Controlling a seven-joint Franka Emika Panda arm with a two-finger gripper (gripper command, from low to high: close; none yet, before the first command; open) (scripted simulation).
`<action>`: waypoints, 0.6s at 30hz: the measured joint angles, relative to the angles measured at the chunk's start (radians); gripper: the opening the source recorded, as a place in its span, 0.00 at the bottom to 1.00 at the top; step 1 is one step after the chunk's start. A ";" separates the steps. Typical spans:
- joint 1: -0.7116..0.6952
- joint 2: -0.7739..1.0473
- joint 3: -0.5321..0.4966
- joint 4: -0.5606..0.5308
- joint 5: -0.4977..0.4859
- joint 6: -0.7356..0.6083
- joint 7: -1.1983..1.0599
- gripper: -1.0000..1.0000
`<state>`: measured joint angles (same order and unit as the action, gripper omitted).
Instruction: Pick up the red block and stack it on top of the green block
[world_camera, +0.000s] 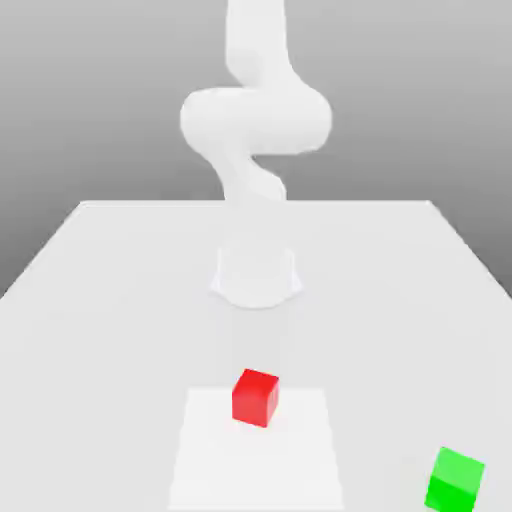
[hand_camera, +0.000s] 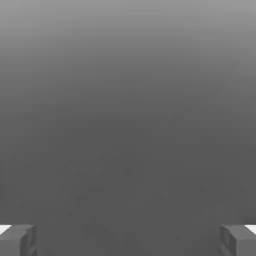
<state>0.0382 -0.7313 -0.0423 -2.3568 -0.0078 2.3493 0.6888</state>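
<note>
**A:** What is nearest the camera on the table?

**B:** In the exterior view, the green block (world_camera: 455, 480) sits closest, low at that view's right, resting flat on the white table (world_camera: 90, 300). A little farther back and toward the middle is the red block (world_camera: 255, 397), also flat on the table, turned slightly so one corner faces the viewer. It rests on a paler square patch (world_camera: 300, 450) of the surface. The two cubes are well apart and look about the same size.

**A:** And behind them?

**B:** Farther back stands the round base of the white arm (world_camera: 255, 130), which rises and curls upward out of the top of the exterior view.

**A:** What of the gripper?

**B:** In the hand view, the gripper (hand_camera: 128, 240) shows as two grey fingertips (hand_camera: 17, 240) at opposite corners, spread wide with nothing between them. Beyond them is plain grey background, with no table and no block.

**A:** So which way does the red block lie from the hand?

**B:** I judge that it lies below the hand and forward of the arm's base, since the hand seems raised high and aimed away from the table. The coming move would call for tipping the hand downward and lowering it over the red cube. As a cube, it offers no long axis, though its slight turn may call for matching the fingers to its faces.
</note>
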 joint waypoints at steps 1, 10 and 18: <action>0.016 0.030 -0.018 -0.025 -0.003 0.022 -0.050 0.50; 0.142 0.284 -0.154 -0.231 -0.023 0.202 -0.461 0.50; 0.228 0.507 -0.241 -0.413 -0.039 0.361 -0.823 0.50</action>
<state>0.2662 -0.2248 -0.2835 -2.7703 -0.0471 2.7100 -0.1338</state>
